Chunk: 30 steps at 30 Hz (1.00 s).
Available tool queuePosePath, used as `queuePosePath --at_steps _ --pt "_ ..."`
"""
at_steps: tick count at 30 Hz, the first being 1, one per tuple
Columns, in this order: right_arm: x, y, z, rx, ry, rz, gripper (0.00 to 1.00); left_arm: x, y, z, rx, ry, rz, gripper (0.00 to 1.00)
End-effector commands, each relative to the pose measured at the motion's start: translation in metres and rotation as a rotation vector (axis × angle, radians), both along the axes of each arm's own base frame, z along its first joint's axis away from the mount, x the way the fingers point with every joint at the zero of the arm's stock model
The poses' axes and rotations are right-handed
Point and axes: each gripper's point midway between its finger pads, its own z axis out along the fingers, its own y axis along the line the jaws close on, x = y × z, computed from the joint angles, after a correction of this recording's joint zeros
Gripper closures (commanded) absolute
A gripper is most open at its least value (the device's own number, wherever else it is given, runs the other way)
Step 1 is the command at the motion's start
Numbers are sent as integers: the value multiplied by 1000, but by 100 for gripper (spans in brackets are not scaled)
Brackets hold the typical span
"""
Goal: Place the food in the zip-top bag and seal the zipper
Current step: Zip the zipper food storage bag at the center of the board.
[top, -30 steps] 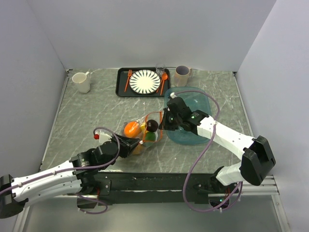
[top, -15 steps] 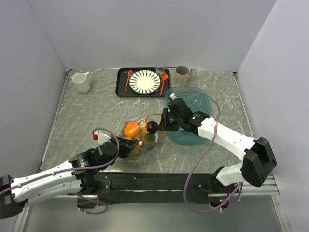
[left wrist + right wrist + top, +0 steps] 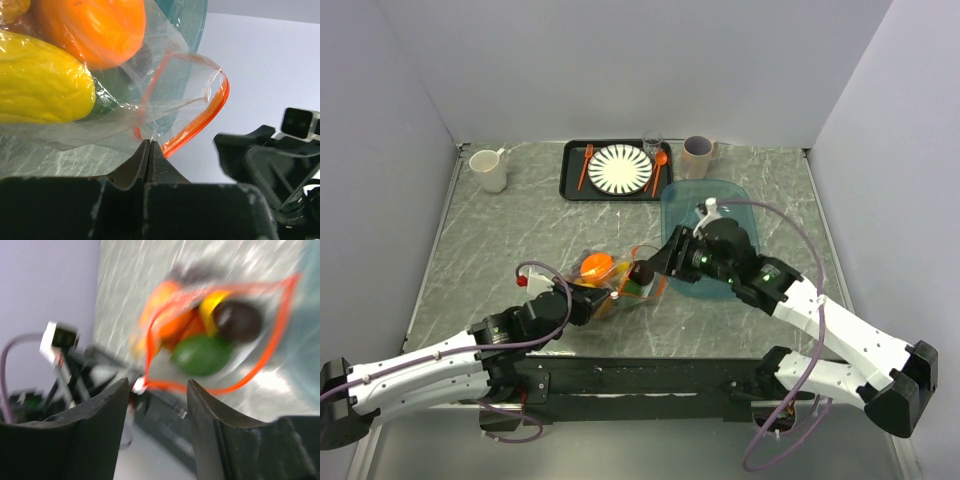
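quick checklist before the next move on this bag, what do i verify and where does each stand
1. Left gripper has the bag: ok, jaws shut on the clear plastic right by the zipper.
2. Right gripper free: ok, jaws apart, nothing between them.
3. In the bag: ok for the orange, yellow piece, green piece and dark purple piece.
4. Nothing left in the tub: cannot tell, the right arm covers part of it.
5. Zipper line clear: cannot tell, the dark purple piece lies close to it.
6. Zipper sealed: not ok, the mouth gapes open.
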Motion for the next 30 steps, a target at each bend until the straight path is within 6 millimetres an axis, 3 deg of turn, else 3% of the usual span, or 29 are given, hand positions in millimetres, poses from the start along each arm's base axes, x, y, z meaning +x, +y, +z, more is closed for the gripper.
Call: queuePosePath --at_steps 1,10,18,30 --pt "-31 32 5 174 133 49 50 4 -11 22 -42 -63 -22 99" --pt "-55 60 -30 241 288 77 56 2 -23 18 -34 -80 -68 99" --pt "-54 78 -35 258 324 97 55 1 -28 21 -63 -106 -87 99" --pt "-39 74 -34 266 302 43 55 1 -23 21 -68 -108 -75 99"
